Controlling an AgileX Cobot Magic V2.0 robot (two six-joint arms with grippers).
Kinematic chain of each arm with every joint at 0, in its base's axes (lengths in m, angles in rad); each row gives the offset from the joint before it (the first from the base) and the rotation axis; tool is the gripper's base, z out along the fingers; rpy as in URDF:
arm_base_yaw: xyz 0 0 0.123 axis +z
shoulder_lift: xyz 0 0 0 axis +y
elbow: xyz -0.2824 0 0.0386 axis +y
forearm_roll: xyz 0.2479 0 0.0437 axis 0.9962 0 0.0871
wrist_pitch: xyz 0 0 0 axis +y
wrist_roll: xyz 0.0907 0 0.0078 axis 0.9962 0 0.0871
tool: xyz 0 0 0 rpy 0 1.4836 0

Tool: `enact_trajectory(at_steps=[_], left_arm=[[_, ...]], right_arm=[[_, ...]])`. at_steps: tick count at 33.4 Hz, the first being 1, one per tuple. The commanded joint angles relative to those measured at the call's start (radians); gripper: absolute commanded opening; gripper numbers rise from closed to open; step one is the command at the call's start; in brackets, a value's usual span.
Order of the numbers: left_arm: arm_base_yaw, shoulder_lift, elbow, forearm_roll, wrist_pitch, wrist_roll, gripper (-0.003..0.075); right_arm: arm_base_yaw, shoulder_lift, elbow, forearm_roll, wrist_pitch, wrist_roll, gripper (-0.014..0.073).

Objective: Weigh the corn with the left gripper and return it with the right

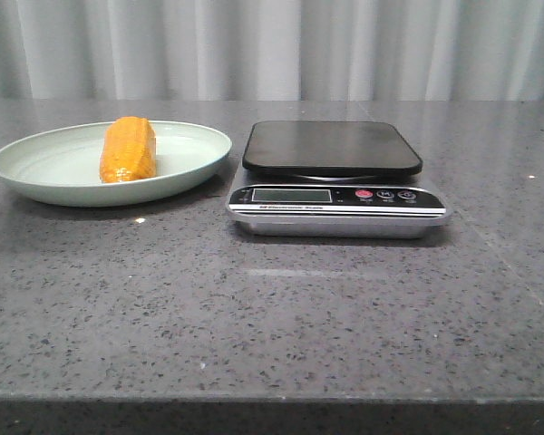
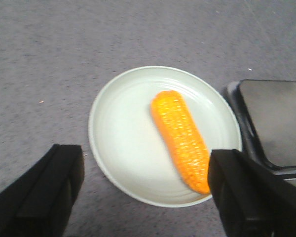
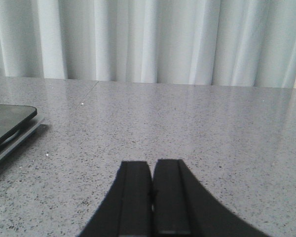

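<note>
**Approach to the corn**

On a grey speckled table [image 1: 272, 317], the corn [image 1: 128, 149] lay on the pale green plate [image 1: 36, 168], left of the scale [image 1: 335, 177]. The left gripper [image 2: 145, 197] hovered wide above it, empty; the right gripper [image 3: 152, 197] was closed. Next, presumably: descend and grasp.

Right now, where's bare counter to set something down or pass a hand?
Free: the wide grey speckled counter in front of the pale green plate and the silver kitchen scale, and the stretch right of the scale. Crowded: the narrow gap between plate and scale; the stubby orange corn cob lies on the plate.
</note>
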Motion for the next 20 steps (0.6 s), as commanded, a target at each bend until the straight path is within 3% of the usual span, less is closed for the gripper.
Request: enact_trajectory(at_steps=[1, 6, 10, 12, 15, 20], left_arm=[[-0.111, 0.103, -0.122, 0.025, -0.048, 0.001, 0.0532], [-0.237, 0.309, -0.287, 0.151, 0.019, -0.088, 0.0532], [-0.286, 0.475, -0.440, 0.391, 0.178, -0.307, 0.0532], [-0.291, 0.539, -0.501, 0.437, 0.258, -0.375, 0.0532], [-0.291, 0.620, -0.579, 0.433, 0.340, -0.413, 0.0532], [-0.288, 0.701, -0.646, 0.396, 0.363, -0.491, 0.0532]], right_arm=[[-0.002, -0.016, -0.007, 0.000, -0.084, -0.007, 0.0148], [-0.002, -0.016, -0.007, 0.000, -0.084, -0.007, 0.0148], [-0.002, -0.016, -0.007, 0.000, -0.084, -0.007, 0.0148], [-0.002, -0.016, -0.007, 0.000, -0.084, -0.007, 0.0148], [-0.002, -0.016, -0.007, 0.000, -0.084, -0.007, 0.0148], [-0.002, -0.016, -0.007, 0.000, -0.084, -0.007, 0.0148]])
